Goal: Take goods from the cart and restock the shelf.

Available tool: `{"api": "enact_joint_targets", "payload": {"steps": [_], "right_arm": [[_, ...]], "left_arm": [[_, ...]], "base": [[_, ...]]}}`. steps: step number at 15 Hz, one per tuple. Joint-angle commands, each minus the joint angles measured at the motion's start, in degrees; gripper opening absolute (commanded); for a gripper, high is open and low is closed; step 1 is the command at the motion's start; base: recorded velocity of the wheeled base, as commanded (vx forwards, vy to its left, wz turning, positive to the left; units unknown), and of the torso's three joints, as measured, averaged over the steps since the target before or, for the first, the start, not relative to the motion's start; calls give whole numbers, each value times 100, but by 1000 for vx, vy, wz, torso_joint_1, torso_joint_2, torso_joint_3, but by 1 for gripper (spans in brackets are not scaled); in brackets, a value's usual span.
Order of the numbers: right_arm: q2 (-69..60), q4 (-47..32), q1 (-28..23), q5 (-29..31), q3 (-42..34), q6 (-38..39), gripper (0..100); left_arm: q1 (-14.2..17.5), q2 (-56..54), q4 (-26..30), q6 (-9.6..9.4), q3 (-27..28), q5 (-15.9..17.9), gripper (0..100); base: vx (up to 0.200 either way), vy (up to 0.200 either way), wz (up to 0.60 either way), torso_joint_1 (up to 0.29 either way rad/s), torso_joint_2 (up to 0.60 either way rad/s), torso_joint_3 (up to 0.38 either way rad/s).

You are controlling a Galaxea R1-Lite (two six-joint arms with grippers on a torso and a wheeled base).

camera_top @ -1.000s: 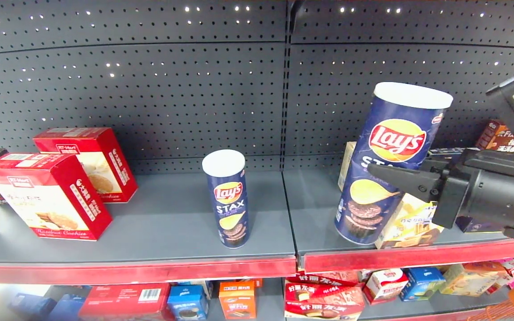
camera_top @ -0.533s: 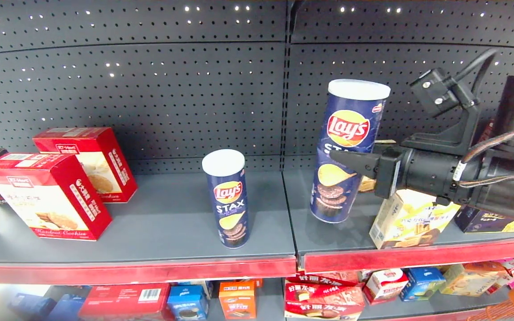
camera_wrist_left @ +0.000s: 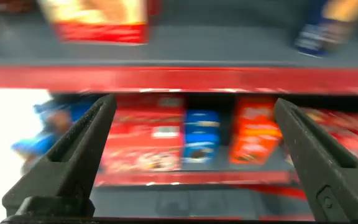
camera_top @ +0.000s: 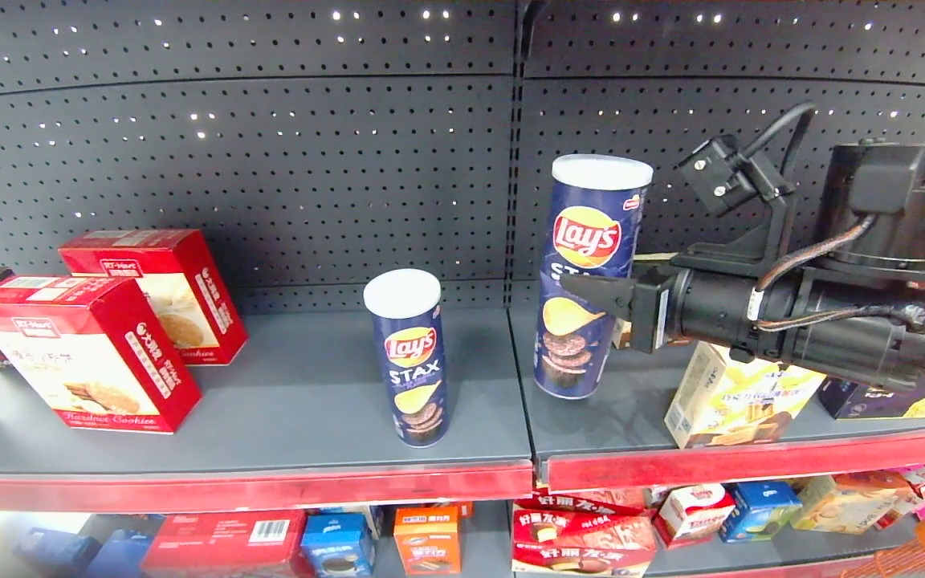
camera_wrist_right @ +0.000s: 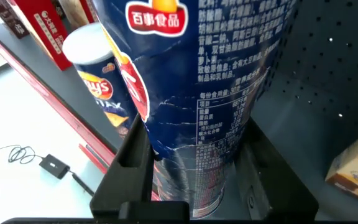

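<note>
My right gripper [camera_top: 601, 294] is shut on a tall blue chip can [camera_top: 585, 274] with a white lid, held slightly tilted just above the grey shelf [camera_top: 286, 417], right of the shelf's centre seam. In the right wrist view the held can [camera_wrist_right: 210, 106] sits between both fingers [camera_wrist_right: 129, 163]. A second, shorter-looking blue chip can [camera_top: 409, 355] stands upright on the shelf to the held can's left, also in the right wrist view [camera_wrist_right: 101, 87]. My left gripper [camera_wrist_left: 191, 155] is open and faces the lower shelf's boxes under the red shelf edge [camera_wrist_left: 179, 78].
Two red cookie boxes [camera_top: 101, 345] stand at the shelf's left. A yellow-white box [camera_top: 731, 397] and dark boxes [camera_top: 872, 401] sit right of the held can, under my arm. The perforated back panel [camera_top: 310, 160] closes the rear. Free shelf lies between the cans and the red boxes.
My right arm has carried the held can leftward and deeper over the shelf, from beside the yellow box toward the standing can, and brought it more upright.
</note>
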State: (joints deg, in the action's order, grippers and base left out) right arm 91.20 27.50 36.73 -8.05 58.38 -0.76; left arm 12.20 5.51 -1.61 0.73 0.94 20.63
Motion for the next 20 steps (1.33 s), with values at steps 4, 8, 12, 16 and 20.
{"api": "enact_joint_targets", "payload": {"steps": [4, 8, 12, 16, 20], "right_arm": [[566, 1, 89, -39, 648, -4, 0], [1278, 335, 62, 5, 1202, -4, 0], [2016, 370, -96, 5, 1940, -4, 0], [2754, 414, -201, -22, 2819, -21, 0], [3009, 194, -254, -531, 3153, -276, 0]], "left_arm": [[-16, 64, 29, 32, 3, 636, 100], [28, 73, 29, 32, 3, -252, 100], [19, 73, 29, 41, 3, -656, 100], [19, 73, 29, 32, 3, -630, 100], [19, 73, 38, 50, 3, -630, 100]], "base": [[0, 0, 0, 0, 0, 0], [0, 0, 0, 0, 0, 0], [0, 0, 0, 0, 0, 0], [0, 0, 0, 0, 0, 0], [0, 0, 0, 0, 0, 0]]}}
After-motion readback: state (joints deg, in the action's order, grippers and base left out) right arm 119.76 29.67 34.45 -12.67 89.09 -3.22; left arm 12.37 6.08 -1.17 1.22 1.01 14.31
